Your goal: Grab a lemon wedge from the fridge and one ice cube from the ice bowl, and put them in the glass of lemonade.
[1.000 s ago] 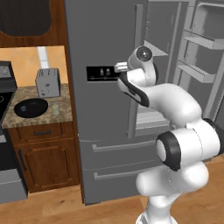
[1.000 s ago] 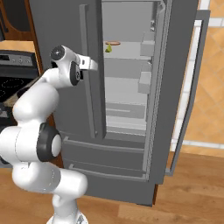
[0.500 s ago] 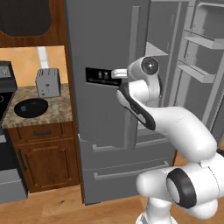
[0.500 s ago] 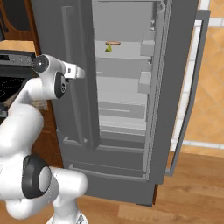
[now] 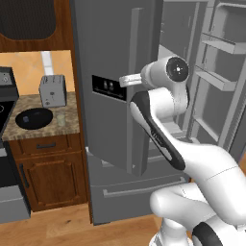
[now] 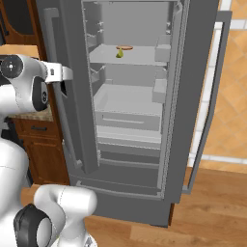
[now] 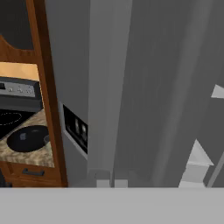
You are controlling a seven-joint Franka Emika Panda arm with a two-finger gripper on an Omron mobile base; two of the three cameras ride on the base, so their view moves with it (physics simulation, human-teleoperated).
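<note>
Gripper (image 7: 109, 183) clenched on nothing, at the left door's edge. Fridge (image 6: 140, 159) open: lemon wedge (image 6: 119, 54) on the top shelf, tip toward 12 o'clock, an orange-brown item (image 6: 126, 47) at its 1 o'clock. Ice bowl (image 5: 33, 117) on the counter (image 5: 43, 129), glass (image 5: 60, 119) at its 3 o'clock.

A speckled stone counter (image 5: 33, 130) is seen at the left of the left base view, set on a brown wooden cabinet (image 5: 50, 178). A grey toaster (image 5: 52, 91) stands against the orange wall (image 5: 24, 72). Wood plank floor (image 6: 207, 212) is shown at the lower right of the right base view.
</note>
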